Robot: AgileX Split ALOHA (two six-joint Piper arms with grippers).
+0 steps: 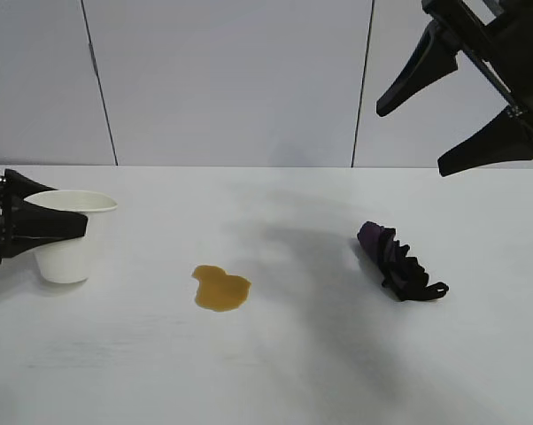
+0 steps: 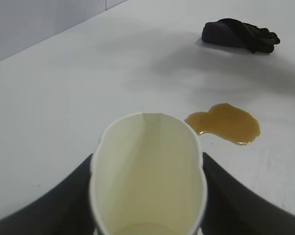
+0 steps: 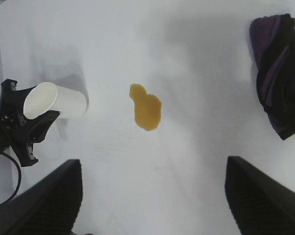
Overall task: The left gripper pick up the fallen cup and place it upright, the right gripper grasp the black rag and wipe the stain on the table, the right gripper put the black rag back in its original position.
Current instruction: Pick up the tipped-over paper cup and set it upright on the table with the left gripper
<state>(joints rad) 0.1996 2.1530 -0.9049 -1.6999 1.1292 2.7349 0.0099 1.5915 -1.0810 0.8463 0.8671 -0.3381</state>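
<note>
The white paper cup (image 1: 69, 239) stands upright at the left of the table (image 1: 293, 372), mouth up. My left gripper (image 1: 72, 221) is shut on it just below the rim, and the rim is squeezed oval in the left wrist view (image 2: 147, 186). The amber stain (image 1: 220, 289) lies right of the cup, near the middle. The black rag (image 1: 399, 261) with purple folds lies at the right. My right gripper (image 1: 413, 139) is open and empty, high above the rag. The right wrist view shows the stain (image 3: 146, 107), the rag (image 3: 277, 73) and the cup (image 3: 59, 100).
A grey panelled wall (image 1: 231, 80) runs behind the table's far edge. Bare tabletop lies between the stain and the rag and along the front.
</note>
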